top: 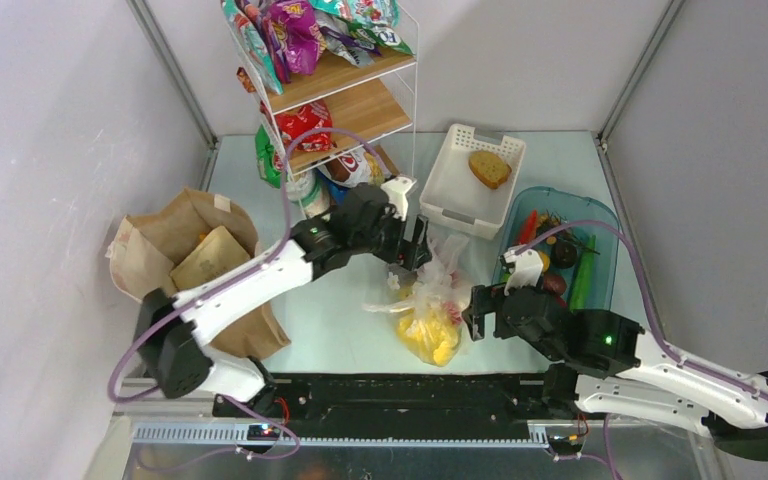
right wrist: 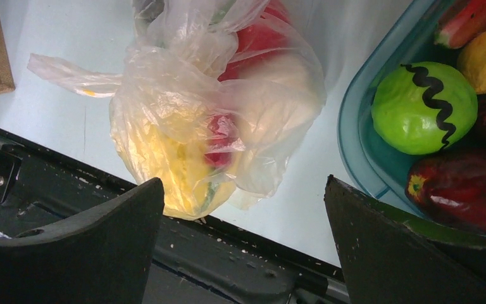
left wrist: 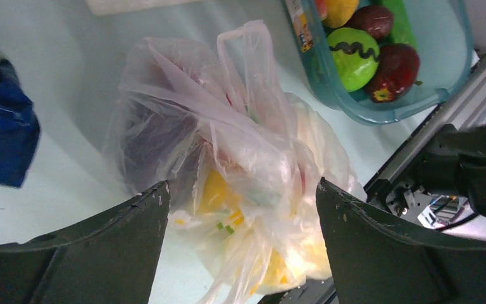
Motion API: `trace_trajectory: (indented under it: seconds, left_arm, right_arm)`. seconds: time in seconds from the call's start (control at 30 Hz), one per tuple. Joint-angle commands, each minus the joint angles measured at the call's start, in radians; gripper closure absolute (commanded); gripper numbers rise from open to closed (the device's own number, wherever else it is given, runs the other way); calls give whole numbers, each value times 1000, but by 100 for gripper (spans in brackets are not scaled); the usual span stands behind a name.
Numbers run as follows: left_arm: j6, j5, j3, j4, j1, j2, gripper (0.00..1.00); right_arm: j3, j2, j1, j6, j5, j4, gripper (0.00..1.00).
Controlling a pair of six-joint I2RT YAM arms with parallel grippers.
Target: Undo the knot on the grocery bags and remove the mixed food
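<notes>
Nearest the arms' bases, the right pincer (right wrist: 243,185) is spread wide and carrying nothing, poised just beside the near-right flank of the thin clear plastic carrier bag (top: 430,315), which lies in the middle of the pale desk (top: 340,310). The bag is full: yellow fruits (right wrist: 177,171) press against the film at its near end and a round red item (right wrist: 259,38) sits further in, so none of this food is out yet. Over the bag's far side the left pincer (left wrist: 240,189) is also fully parted and empty, straddling the bunched neck from above, with one loop handle (left wrist: 247,44) sticking up beyond it. I can't make out the knot itself in all that crumpled film. My read is that we're at the untying step on this bag, lined up but not gripping. The next move calls for one pincer to pinch film at the neck while the other draws a loop free, catching plastic only, not fruit. To the right is the blue-tinted clear tub (top: 558,192), well off to the left the large brown paper bag (top: 175,235), and furthest back the white slatted basket (top: 455,160) with its brown bread slice (top: 489,168).
</notes>
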Motion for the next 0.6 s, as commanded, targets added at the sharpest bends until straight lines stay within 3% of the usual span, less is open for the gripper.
trace_trajectory:
  seconds: [0.0, 0.17, 0.4, 0.57]
  left_arm:
    - [-127, 23, 86, 13, -9, 127, 12]
    - [-143, 18, 144, 10, -23, 253, 15]
    - [-130, -64, 145, 10, -24, 322, 25]
    - [-128, -52, 145, 9, -24, 343, 47]
  right_arm:
    - [-26, -27, 4, 46, 45, 44, 1]
    - [-46, -53, 4, 38, 43, 60, 1]
    - [-65, -104, 4, 35, 29, 53, 1]
    - [-70, -95, 4, 19, 17, 65, 1]
